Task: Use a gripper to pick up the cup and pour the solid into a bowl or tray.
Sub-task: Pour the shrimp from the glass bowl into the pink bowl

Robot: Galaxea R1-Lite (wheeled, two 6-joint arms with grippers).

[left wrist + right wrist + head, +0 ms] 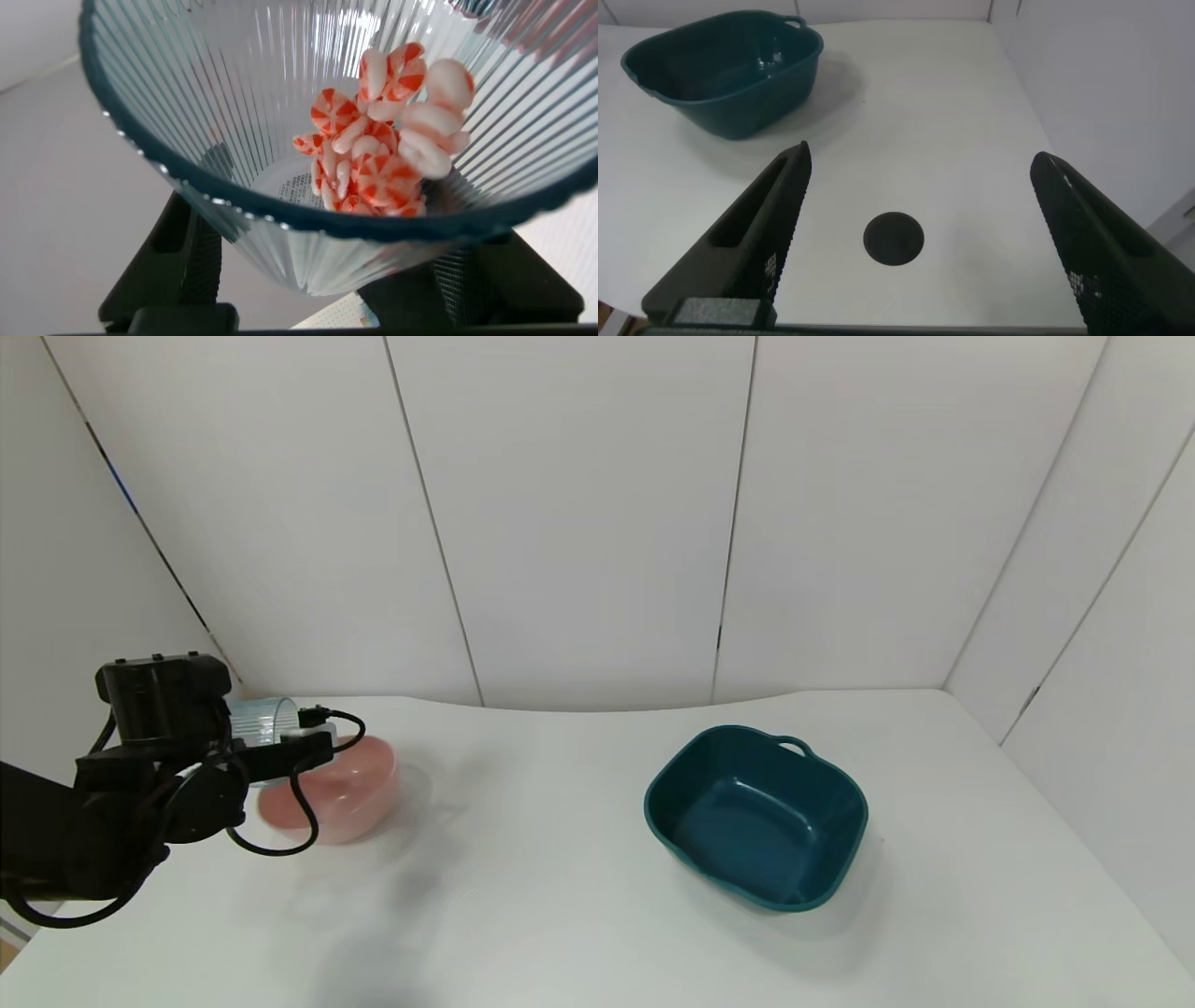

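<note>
A white table point(579, 859) carries a dark-teal squarish plastic basin point(756, 817) with a handle on its right half and a round pale-pink glossy bowl point(341, 798) at the left. Above the bowl's near-left rim, the black left gripper point(266, 747) is clamped on a transparent pale-blue ribbed cup point(308, 140), tipped over. Red-orange and white candy bits point(388, 131) heap inside it. The right gripper point(920, 243) hovers wide apart over the table near the basin.

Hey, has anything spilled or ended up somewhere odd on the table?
Nothing stands out. The left gripper holds the cup tipped over the pink bowl, with the candy bits still inside it. No bits show on the table.
</note>
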